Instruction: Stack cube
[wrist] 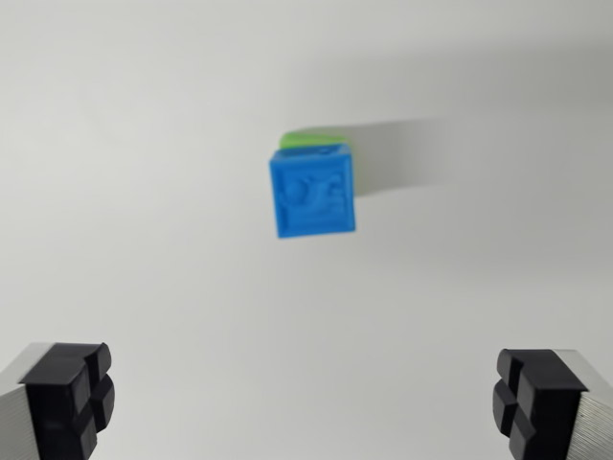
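Below the camera, the fingers [65, 398] stand wide apart, empty, above the blue cube [313, 195] on the green cube [308, 140]

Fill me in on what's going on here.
A robot arm is working on stacking cubes, seen from its wrist camera. The blue cube sits on top of a green cube, of which only an edge shows behind it, on a plain white surface. The gripper is open and empty, its two black fingertips wide apart at the bottom corners, well clear of the stack. The picture is slightly blurred, so exact alignment of the cubes is hard to judge.
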Tool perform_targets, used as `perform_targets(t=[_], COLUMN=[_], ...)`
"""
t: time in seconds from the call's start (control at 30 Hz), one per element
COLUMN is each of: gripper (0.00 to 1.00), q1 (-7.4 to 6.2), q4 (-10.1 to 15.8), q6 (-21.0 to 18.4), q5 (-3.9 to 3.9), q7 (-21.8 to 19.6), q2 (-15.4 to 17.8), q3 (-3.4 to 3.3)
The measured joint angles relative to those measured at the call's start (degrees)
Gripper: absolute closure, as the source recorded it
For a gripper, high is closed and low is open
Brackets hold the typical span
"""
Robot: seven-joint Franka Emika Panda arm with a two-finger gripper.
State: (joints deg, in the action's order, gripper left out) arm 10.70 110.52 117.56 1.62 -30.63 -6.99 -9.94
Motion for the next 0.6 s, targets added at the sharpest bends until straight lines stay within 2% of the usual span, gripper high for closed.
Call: perform_targets(t=[0.6], gripper=[0.0], q1=[0.0], q4=[-3.9], q6=[-5.3], q5=[-0.28], q7=[-0.2], q2=[1.4], q3=[0.0])
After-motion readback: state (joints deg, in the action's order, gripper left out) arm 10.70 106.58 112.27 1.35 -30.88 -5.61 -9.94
